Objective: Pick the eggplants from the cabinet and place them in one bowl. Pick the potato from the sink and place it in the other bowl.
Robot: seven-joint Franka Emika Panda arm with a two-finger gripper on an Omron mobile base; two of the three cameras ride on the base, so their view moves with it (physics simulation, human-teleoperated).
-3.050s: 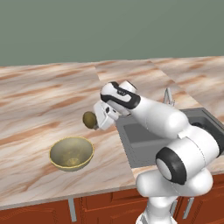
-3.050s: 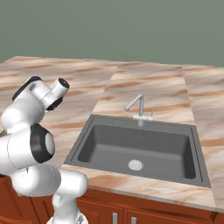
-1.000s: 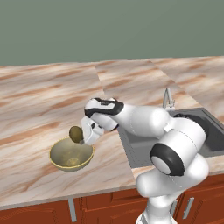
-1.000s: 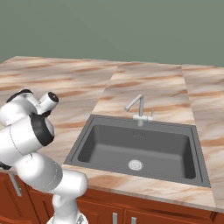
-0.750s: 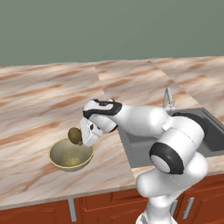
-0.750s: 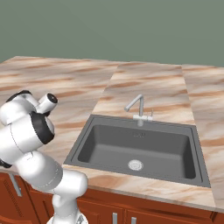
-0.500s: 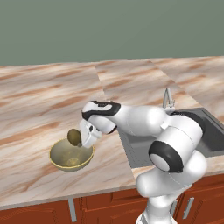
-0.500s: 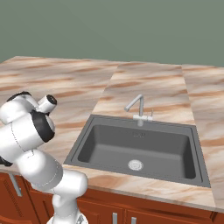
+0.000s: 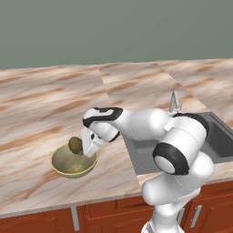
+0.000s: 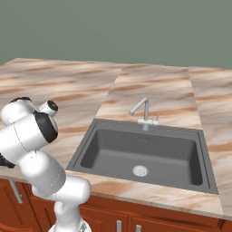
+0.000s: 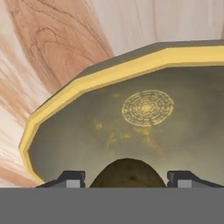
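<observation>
The hand (image 9: 81, 146) grips the potato (image 9: 75, 144) between its two fingers, pinched on either side of it. Seen from the left base view, the potato hangs just above the other bowl (image 9: 61, 165), over the back part of the bowl, and it does not yet rest on the bowl's floor. The bowl is olive-tan with a pale yellow rim and sits on the marble-patterned table (image 9: 36, 109), well to the left of the sink and close to the table's front edge.

In the hand view the potato (image 11: 127, 173) shows as a rounded brown lump at the bottom, with a dark fingertip (image 11: 70, 177) close on each side of it. Beyond it lies the inside of the bowl (image 11: 65, 94), its yellow rim curving across the upper left and a pale ringed mark on its floor. A stretch of the table (image 11: 57, 39) with reddish wood-like veining lies past the rim.

From the right base view the sink (image 10: 149, 154) is a dark grey basin set into the table (image 10: 154, 90), with a slim silver faucet (image 10: 144, 113) at its back edge and a round drain (image 10: 140, 171) on its floor. The arm bends away from the sink toward the bowl.
</observation>
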